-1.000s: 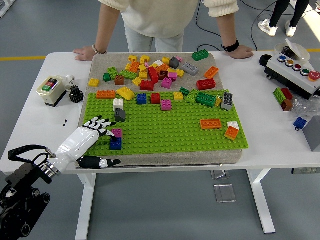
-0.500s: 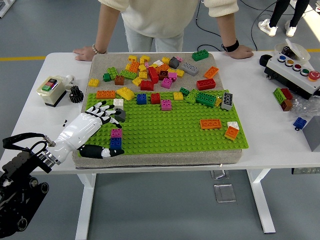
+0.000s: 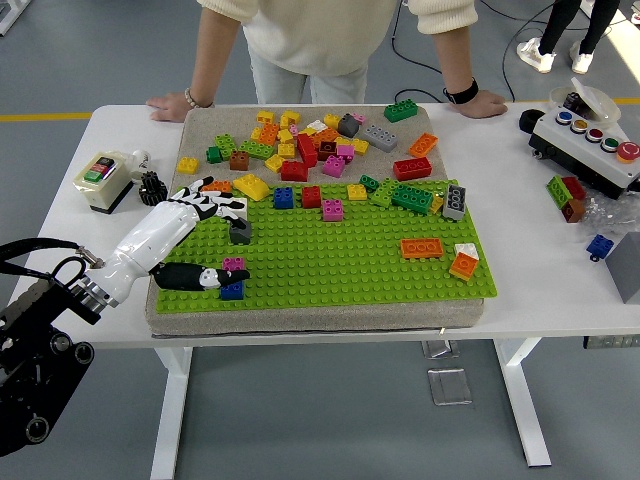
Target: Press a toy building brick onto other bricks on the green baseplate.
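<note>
The green baseplate (image 3: 340, 260) lies on a beige pad mid-table. My left hand (image 3: 208, 228) reaches in from the lower left over the plate's left edge, open, fingers spread and holding nothing. Its fingertips (image 3: 212, 200) hover beside a white brick (image 3: 238, 207) and an orange brick (image 3: 212, 186). The black thumb (image 3: 205, 277) hovers above a pink brick and a blue brick that sit side by side. A dark grey brick (image 3: 240, 231) stands between fingers and thumb. My right hand is out of view.
Loose bricks (image 3: 310, 140) crowd the pad behind the plate. A person stands at the far side with one hand (image 3: 165, 103) and the other hand (image 3: 482, 102) flat on the table. A switch box (image 3: 103, 178) and black gear (image 3: 151, 187) sit left, a button box (image 3: 590, 140) right.
My left hand has risen higher above the plate's left side. Its thumb has come up over the pink and blue bricks.
</note>
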You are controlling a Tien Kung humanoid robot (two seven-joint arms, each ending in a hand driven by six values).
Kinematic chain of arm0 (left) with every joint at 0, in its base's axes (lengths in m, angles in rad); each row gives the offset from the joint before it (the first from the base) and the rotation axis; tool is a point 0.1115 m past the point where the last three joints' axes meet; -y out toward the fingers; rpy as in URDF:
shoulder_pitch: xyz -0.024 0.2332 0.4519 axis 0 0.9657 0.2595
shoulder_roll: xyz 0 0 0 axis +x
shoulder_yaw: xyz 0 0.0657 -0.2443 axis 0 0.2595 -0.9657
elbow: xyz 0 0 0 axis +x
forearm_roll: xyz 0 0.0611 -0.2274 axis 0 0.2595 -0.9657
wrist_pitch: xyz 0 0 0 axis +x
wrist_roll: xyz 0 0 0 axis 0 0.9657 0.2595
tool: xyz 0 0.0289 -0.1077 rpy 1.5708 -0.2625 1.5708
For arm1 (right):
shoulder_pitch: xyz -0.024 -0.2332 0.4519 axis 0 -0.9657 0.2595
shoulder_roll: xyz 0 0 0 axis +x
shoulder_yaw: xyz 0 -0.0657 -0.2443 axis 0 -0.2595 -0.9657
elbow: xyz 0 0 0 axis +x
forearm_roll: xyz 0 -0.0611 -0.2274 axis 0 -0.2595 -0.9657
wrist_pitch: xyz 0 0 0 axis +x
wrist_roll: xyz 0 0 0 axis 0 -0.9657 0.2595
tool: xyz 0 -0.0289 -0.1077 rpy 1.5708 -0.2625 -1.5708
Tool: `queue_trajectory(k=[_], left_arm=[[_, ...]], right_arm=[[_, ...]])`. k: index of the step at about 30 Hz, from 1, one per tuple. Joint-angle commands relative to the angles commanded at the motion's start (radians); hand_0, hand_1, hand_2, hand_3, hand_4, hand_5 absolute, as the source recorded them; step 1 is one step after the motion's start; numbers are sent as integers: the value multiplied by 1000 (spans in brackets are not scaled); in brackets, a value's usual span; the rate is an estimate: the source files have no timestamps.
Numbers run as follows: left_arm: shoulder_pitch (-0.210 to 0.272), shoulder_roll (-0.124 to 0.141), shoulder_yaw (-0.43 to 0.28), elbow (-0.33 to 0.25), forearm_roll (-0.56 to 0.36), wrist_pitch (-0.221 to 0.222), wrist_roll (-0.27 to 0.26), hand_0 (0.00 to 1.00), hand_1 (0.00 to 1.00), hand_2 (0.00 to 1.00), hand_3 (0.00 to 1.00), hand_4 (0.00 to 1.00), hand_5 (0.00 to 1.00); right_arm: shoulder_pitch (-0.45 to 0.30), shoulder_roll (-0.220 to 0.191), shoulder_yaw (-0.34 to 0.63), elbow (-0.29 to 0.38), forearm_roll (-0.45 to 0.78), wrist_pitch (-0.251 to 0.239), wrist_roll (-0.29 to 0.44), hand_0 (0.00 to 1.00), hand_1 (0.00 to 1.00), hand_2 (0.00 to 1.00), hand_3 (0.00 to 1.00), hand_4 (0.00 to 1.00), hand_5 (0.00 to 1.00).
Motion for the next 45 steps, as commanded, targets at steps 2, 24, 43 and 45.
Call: queue_trajectory(k=[2,24,43,45], left_arm=[[-4,-1,-1,-7,-12,-6,0,976,799,774,609,989,707],[-14,-11,12,-25,-61,-49,7,963,775,752,621,974,696],[-53,-9,31,14,-50,-119,45,979,780,727,676,947,704],[-65,-11,32,24,-52,-122,48,978,784,730,680,939,712]], right_arm=[[-1,0,0,0,0,2,0,734,657,707,589,915,497],[-3,3,12,0,0,-14,14,734,655,706,588,914,497],[-4,6,4,0,-9,-1,17,733,655,705,586,910,495],[-4,4,5,0,-9,-2,15,733,655,705,586,909,493]])
